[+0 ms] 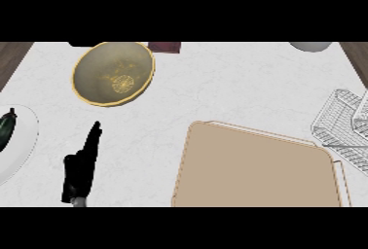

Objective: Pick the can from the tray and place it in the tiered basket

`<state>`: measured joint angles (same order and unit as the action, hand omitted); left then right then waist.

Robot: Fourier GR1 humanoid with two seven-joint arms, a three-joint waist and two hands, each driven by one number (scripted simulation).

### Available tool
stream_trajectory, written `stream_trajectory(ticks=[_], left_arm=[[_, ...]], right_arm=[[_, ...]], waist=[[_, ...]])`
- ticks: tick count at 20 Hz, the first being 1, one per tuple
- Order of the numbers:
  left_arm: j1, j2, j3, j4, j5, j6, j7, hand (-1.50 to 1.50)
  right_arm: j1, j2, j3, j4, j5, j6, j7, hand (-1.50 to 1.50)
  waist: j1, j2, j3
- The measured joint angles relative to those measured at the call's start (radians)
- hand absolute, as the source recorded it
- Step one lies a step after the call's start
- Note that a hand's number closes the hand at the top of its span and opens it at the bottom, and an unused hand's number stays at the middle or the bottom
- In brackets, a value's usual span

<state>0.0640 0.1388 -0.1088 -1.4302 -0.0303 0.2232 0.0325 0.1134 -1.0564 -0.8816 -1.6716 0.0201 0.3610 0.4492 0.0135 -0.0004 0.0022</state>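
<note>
No legible text or labels anywhere.

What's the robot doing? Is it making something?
Nothing is being held right now. The left hand rests open on the white counter, fingers straight, left of the tan tray. No can shows on the part of the tray in view, and the right hand isn't in view. The wire basket sits at the right edge. A gold-rimmed bowl lies near the back, and a white plate with a dark vegetable is at the left.
</note>
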Motion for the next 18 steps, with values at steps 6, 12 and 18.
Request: stream_trajectory(ticks=[6, 12, 18], left_arm=[[0.003, -0.004, 0.005, 0.009, -0.003, -0.015, -0.028, 0.0], [0.004, -0.011, 0.012, 0.001, -0.012, -0.012, -0.01, 0.0], [0.01, -0.02, 0.01, -0.008, -0.017, -0.015, -0.001, 0.0]], right_arm=[[-0.114, 0.029, 0.202, 0.095, 0.118, -0.089, -0.043, 1.5], [-0.223, 0.085, 0.344, 0.185, 0.224, -0.161, -0.028, 1.5], [-0.318, 0.157, 0.346, 0.303, 0.191, -0.185, -0.047, -1.5]], waist=[[0.005, 0.0, 0.001], [0.002, 0.0, 0.001], [-0.003, -0.007, -0.006]])
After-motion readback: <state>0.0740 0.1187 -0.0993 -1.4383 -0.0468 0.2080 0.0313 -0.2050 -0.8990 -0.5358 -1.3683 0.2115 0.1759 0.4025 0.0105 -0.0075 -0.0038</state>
